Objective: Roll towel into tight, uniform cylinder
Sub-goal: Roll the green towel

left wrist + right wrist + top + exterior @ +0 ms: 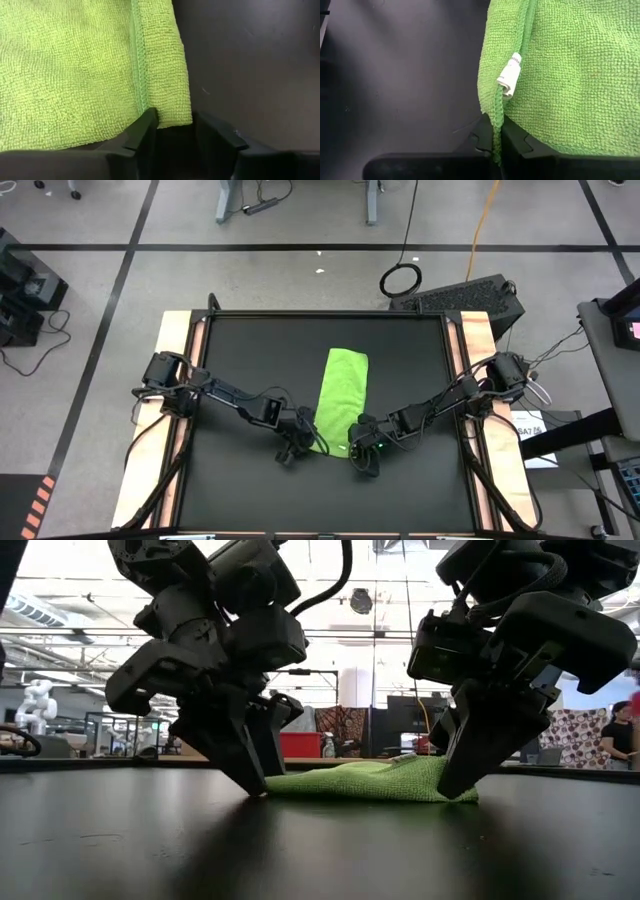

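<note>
one green towel (342,392), two robot arms, two hands, left hand (296,442), right hand (360,448), one black bench (240,360)

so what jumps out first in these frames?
The lime-green towel, a folded strip lying flat mid-table on the black tabletop. Both arms meet at its near end: the left gripper with jaws open at one corner, the right gripper pinching the other corner's hem.
</note>
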Motion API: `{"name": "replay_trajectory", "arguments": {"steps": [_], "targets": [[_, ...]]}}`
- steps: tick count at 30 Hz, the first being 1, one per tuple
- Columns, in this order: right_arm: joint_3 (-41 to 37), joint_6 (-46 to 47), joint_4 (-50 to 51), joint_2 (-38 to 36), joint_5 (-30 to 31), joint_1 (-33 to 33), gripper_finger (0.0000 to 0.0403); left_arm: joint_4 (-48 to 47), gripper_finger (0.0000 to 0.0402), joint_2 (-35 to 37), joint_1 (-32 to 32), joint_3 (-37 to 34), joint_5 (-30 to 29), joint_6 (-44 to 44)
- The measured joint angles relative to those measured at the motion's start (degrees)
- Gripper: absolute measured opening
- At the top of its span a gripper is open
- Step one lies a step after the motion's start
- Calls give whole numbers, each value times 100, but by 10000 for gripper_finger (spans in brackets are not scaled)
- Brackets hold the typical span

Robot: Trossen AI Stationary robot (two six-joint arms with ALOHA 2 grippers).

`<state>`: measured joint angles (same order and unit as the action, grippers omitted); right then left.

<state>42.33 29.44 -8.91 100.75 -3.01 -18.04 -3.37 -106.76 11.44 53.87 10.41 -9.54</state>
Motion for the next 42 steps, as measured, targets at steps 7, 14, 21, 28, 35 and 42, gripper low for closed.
{"name": "replay_trajectory", "arguments": {"steps": [7,14,21,28,35,42], "targets": [[-4,156,-3,-52,12,-47,8,152,56,-33,-37,-4,77,373],[-15,-176,605,-773,1078,-513,102,240,8,-51,-200,-20,693,890],[-4,-790,671,-1217,1923,-1090,213,257,3,-64,-494,-31,1470,1355],[-7,-1105,562,-1028,2750,-1349,231,244,2,-66,-797,-37,2253,1377],[-4,-1115,127,-611,2855,-1357,229,258,2,-66,-1092,-37,2876,1492],[0,-773,-164,-155,2849,-1356,228,29,1,-66,-1248,-35,2999,1522]]}}
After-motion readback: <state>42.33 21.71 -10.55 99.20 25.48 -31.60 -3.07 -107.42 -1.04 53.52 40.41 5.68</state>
